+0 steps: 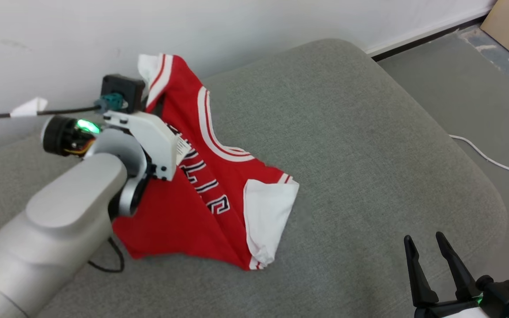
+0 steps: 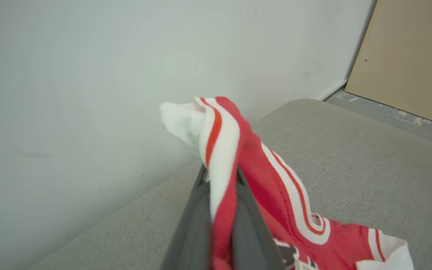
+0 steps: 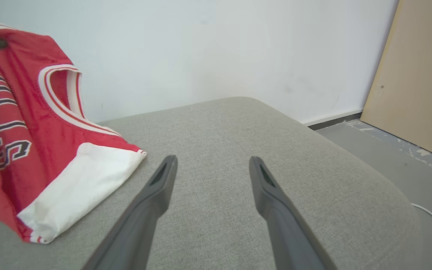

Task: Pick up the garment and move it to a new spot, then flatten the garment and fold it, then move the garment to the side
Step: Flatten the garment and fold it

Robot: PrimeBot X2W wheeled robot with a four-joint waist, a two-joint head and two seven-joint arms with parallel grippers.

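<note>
Right jaws spread and empty over the grey fabric cushion [image 3: 216,232], clear of the red sleeveless jersey with white trim [image 1: 179,221]. Jersey hem is laid on the cushion, top raised toward the white wall [image 1: 237,26]. Left jaws clenched on its shoulder strap [image 2: 219,157]: shown in left wrist view, blocked by the wrist in head view.

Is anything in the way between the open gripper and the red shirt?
Nothing visible: just bare grey cushion lies between the right gripper and the red shirt. The left gripper is shut on its raised end.
</note>
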